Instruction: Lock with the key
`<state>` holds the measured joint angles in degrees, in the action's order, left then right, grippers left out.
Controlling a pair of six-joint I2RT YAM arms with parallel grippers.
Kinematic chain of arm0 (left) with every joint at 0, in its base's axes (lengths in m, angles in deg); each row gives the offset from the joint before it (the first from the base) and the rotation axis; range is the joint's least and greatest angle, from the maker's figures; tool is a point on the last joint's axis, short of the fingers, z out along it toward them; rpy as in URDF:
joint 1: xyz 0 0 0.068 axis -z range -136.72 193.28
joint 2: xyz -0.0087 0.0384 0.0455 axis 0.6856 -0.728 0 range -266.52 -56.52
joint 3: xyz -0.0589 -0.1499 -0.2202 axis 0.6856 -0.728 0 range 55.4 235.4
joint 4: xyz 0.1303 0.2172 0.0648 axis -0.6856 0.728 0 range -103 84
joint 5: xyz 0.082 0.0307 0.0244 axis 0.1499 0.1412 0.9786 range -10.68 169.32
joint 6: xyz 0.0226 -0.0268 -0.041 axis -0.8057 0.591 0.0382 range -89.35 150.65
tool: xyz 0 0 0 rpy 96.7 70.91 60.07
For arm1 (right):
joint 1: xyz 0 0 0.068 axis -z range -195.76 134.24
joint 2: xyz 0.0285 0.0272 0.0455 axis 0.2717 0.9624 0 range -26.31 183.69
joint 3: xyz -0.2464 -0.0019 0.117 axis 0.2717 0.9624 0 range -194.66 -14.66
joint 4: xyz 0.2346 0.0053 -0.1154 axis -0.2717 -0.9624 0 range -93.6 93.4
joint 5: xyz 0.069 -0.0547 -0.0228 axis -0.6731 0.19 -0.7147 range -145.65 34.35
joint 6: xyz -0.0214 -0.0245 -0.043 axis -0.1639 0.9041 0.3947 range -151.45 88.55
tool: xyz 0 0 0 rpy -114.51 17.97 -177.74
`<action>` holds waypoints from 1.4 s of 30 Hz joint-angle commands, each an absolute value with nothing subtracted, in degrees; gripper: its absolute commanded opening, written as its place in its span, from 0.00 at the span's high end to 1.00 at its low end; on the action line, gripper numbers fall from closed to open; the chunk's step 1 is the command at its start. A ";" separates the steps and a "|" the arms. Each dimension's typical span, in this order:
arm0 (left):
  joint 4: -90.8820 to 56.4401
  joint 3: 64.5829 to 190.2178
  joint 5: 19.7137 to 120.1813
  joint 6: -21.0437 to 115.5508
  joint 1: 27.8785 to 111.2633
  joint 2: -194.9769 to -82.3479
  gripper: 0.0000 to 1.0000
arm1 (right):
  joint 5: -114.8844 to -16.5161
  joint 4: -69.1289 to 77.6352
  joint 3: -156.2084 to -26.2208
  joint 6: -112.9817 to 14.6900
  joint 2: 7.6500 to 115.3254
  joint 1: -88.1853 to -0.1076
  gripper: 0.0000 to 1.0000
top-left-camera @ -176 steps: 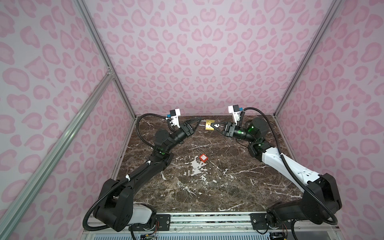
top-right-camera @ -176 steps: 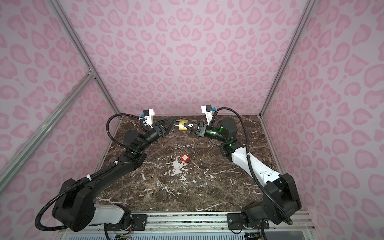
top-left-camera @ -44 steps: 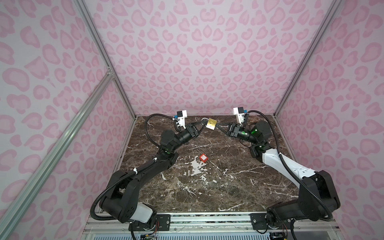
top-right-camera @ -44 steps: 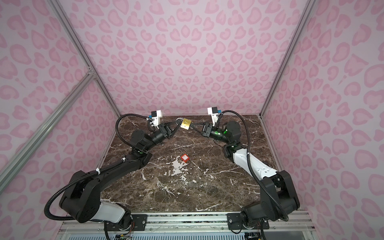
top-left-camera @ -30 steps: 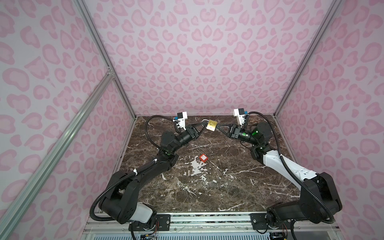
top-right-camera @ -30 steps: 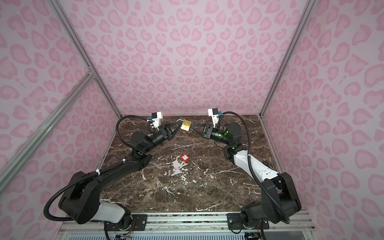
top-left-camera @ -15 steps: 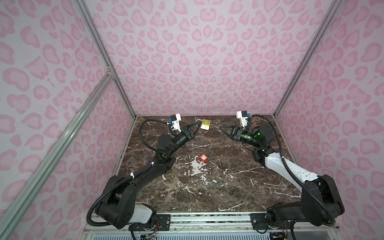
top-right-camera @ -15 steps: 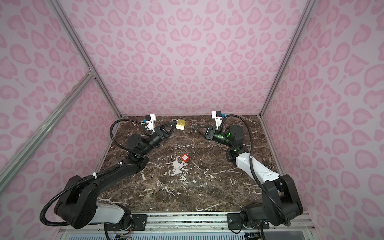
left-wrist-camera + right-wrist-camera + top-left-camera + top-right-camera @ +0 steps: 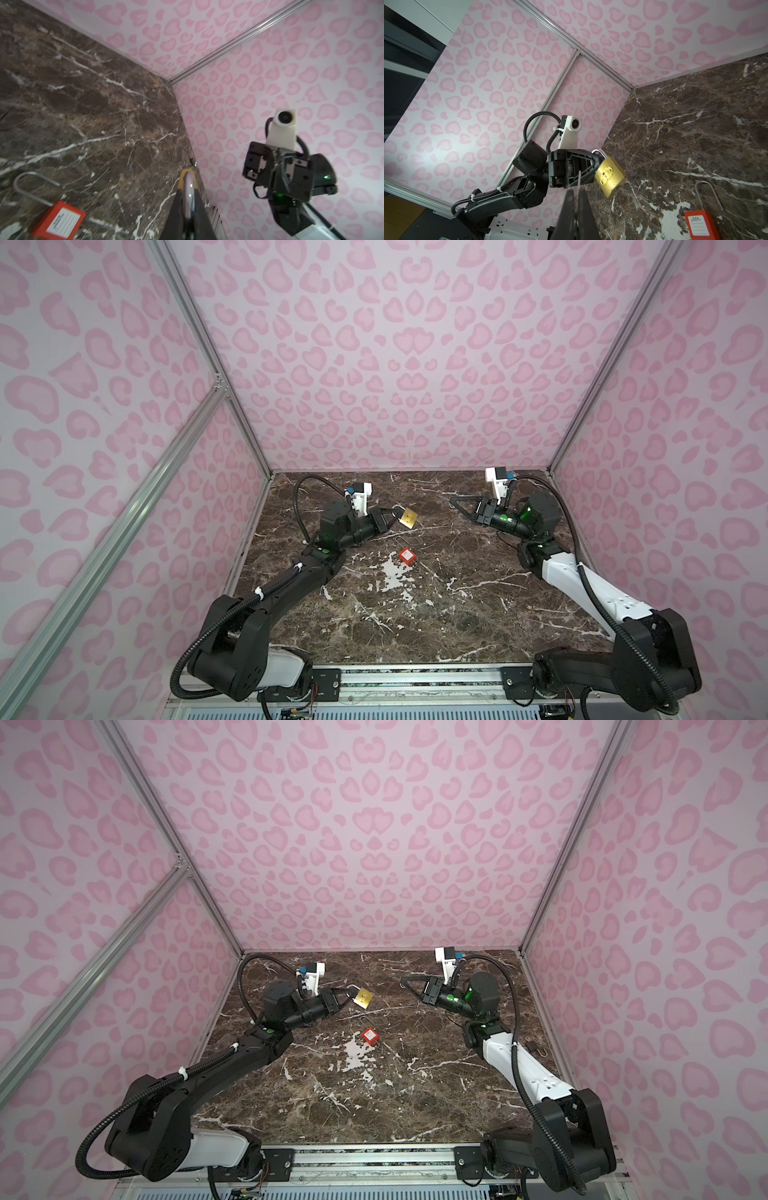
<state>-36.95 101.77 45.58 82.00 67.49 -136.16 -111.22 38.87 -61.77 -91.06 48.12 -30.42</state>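
Pinching key, right hand, wrist-view only

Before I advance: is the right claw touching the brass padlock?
Apart. Both top views show bare tabletop between the right claw and the padlock held by the left claw.

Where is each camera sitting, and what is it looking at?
Top views: high above the arms' bases, looking down at the table; left arm and right arm both show.
Left wrist: on the left arm, looks past its left tool toward the right tool.
Right wrist: on the right arm, looks past its tool and key toward the brass padlock.
Shared: both wrist views see the red padlock.
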 commanded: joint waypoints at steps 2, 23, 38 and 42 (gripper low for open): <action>-18.78 103.27 43.02 66.82 68.45 -137.55 0.97 | -112.59 33.76 -61.28 -87.04 47.59 -30.22 1.00; -2.90 109.46 36.00 46.69 74.34 -156.15 0.98 | -110.19 24.64 -57.28 -81.99 42.99 -30.18 1.00; -3.77 109.72 36.08 45.98 74.48 -160.79 0.78 | -109.62 22.78 -55.92 -81.19 41.65 -30.19 1.00; -3.61 110.15 36.21 45.68 74.48 -161.36 0.71 | -109.44 22.27 -56.11 -81.10 41.28 -30.16 1.00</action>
<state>-3.48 109.44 36.88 46.74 74.50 -160.88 -109.62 22.60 -56.22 -81.79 41.48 -30.27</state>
